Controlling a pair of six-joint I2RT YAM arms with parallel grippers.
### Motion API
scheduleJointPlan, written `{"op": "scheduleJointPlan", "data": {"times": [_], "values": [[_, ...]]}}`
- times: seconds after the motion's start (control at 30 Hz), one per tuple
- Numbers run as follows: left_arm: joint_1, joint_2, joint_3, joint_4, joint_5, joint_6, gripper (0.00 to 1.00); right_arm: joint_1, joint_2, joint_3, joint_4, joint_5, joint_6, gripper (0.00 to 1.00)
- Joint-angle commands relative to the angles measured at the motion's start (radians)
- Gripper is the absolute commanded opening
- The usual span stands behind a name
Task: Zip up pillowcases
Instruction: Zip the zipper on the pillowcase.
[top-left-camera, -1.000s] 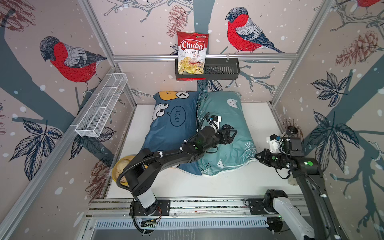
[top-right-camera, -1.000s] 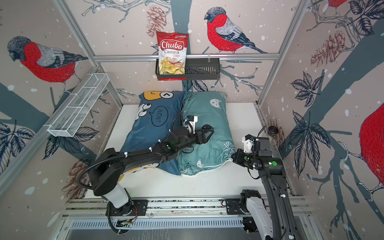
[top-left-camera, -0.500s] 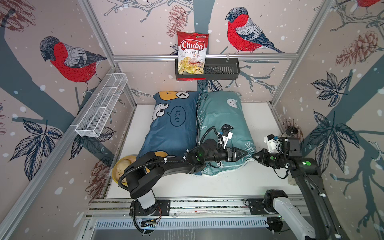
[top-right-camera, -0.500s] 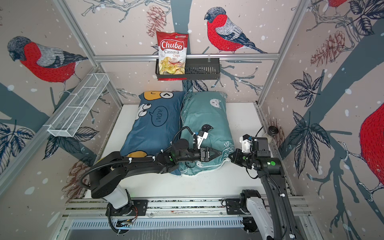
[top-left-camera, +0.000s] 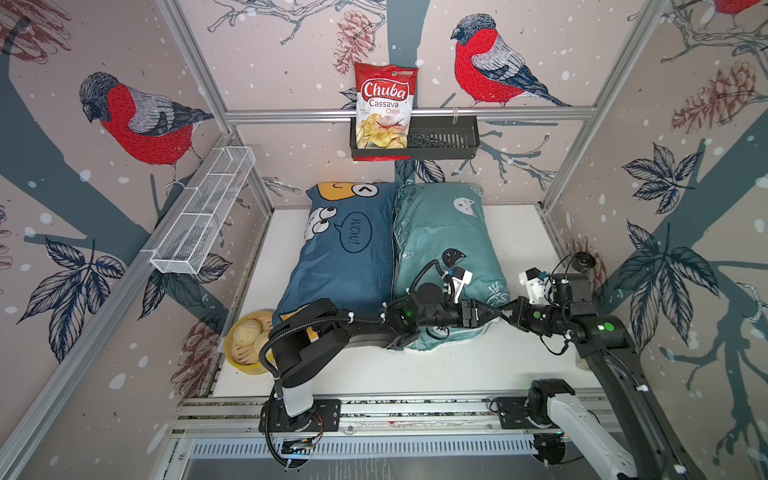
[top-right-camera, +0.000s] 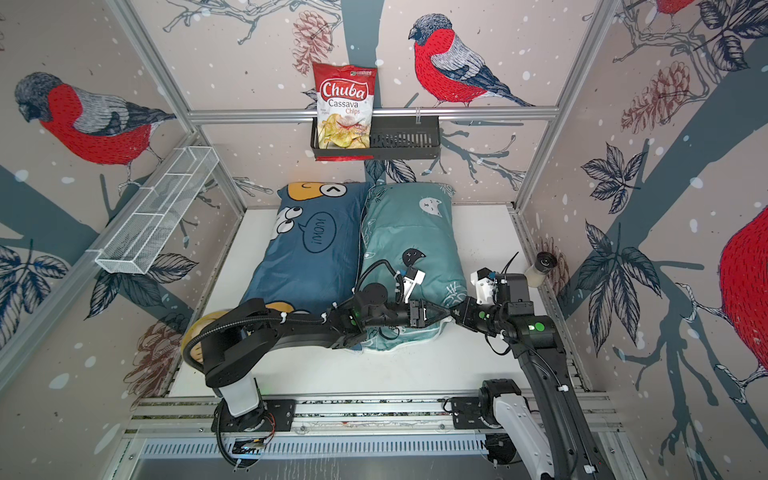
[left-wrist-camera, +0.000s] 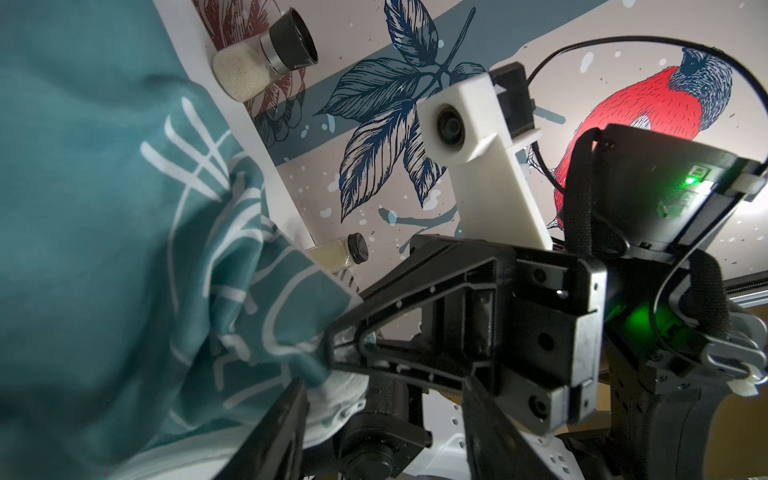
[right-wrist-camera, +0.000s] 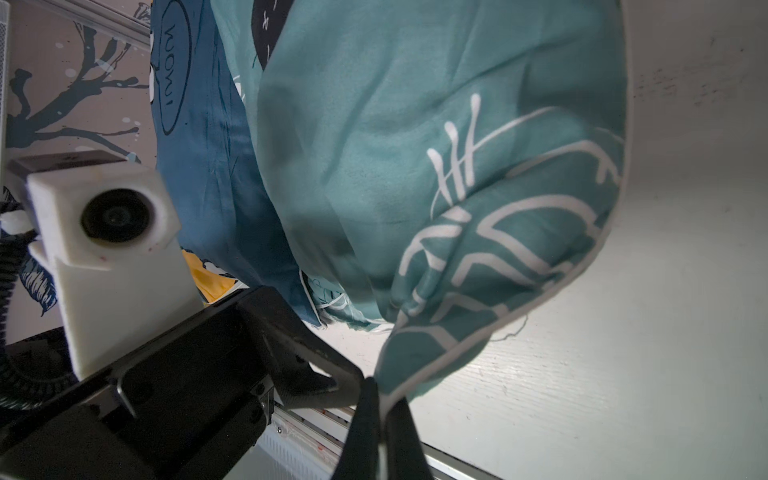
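Pinched shut on the near right corner of the teal pillowcase (top-left-camera: 440, 241), the right tool (right-wrist-camera: 376, 395) holds the white-piped edge between its fingertips, and the corner hangs a little off the worktop (top-left-camera: 519, 241) (its shadow shows beneath it in the right wrist view). In both top views the left tool (top-left-camera: 492, 311) points at that same corner, tip to tip with the right tool (top-left-camera: 503, 312). The left wrist view shows the left tool (left-wrist-camera: 382, 380) with its fingers spread. The teal corner and a patch of white cloth under it lie just beside one finger.

The teal pillowcase lies lengthwise beside the dark blue pillowcase (top-left-camera: 345, 270). Their long sides touch and their far ends meet the back wall. The left arm crosses the near ends of both. Bare worktop runs along the right of the teal pillowcase and across the front. A jar (top-left-camera: 582, 262) lies by the right wall, and a steamer of buns (top-left-camera: 249, 340) sits at the near left, beside the blue pillowcase. A bag of chips (top-left-camera: 384, 108) stands in the black shelf basket (top-left-camera: 440, 139) above the back edge.

One second ago the left tool hovered over the middle of the teal pillowcase. It has since swung down to the near right corner, while the right tool has kept its pinch there.
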Motion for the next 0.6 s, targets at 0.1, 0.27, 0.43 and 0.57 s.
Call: {"op": "scheduleJointPlan", "data": {"times": [0.1,0.27,0.43,0.57], "values": [[-0.007,-0.002,0.003,0.061,0.007,-0.001,0.56,0.013,-0.004,-0.011,0.057,-0.014,0.038,0.0],[-0.012,0.013,0.002,0.094,0.006,-0.028,0.54,0.032,-0.011,-0.031,0.105,-0.038,0.073,0.0],[-0.015,0.015,-0.002,0.115,-0.002,-0.043,0.52,0.047,-0.013,-0.038,0.126,-0.041,0.089,0.0],[-0.014,-0.009,-0.032,0.103,-0.021,-0.031,0.52,0.042,-0.012,-0.033,0.088,0.008,0.066,0.0]]}}
